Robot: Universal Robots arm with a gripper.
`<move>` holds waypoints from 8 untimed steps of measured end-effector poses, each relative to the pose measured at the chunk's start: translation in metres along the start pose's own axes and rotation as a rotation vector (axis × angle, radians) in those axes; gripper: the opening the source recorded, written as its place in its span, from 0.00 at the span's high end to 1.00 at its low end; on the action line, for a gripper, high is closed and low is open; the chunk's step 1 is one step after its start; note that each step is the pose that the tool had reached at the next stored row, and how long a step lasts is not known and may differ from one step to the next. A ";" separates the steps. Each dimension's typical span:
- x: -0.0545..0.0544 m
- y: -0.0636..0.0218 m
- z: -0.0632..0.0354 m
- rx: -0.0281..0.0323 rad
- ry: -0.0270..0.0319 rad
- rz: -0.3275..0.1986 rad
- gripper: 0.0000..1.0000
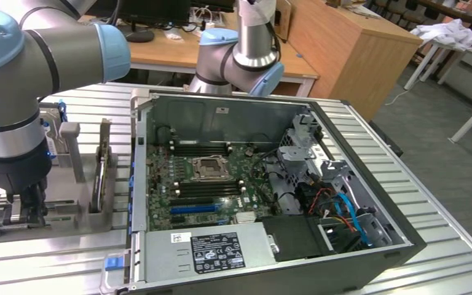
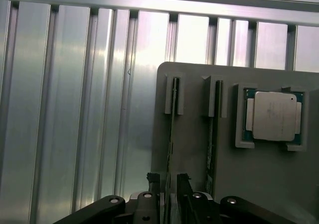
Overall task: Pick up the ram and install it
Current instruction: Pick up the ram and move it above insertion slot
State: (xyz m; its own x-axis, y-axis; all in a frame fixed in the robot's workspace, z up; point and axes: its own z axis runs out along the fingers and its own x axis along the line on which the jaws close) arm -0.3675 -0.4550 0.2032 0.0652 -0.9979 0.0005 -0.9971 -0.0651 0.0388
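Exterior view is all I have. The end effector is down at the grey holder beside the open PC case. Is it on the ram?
Observer: In the wrist view the end effector straddles the thin green ram stick, which stands on edge in a slot of the grey plastic holder.
Operator: Closed on it?
Observer: No, it is open, with one finger on each side of the stick and gaps showing.
Operator: Anything else in that holder?
Observer: A second stick stands on edge in the neighbouring slot, between the first stick and a square silver processor chip.
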 end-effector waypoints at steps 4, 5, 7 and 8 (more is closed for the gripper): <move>0.000 0.0000 0.0000 0.0000 0.0000 0.000 0.72; 0.000 0.0000 0.0000 0.0000 0.0000 0.000 0.72; 0.000 0.0000 0.0000 0.0000 0.0000 0.000 0.74; 0.000 0.0000 0.0000 0.0000 0.0000 0.000 0.74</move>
State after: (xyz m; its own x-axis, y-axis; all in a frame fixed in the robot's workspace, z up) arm -0.3675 -0.4550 0.2031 0.0652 -0.9979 0.0005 -0.9971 -0.0651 0.0388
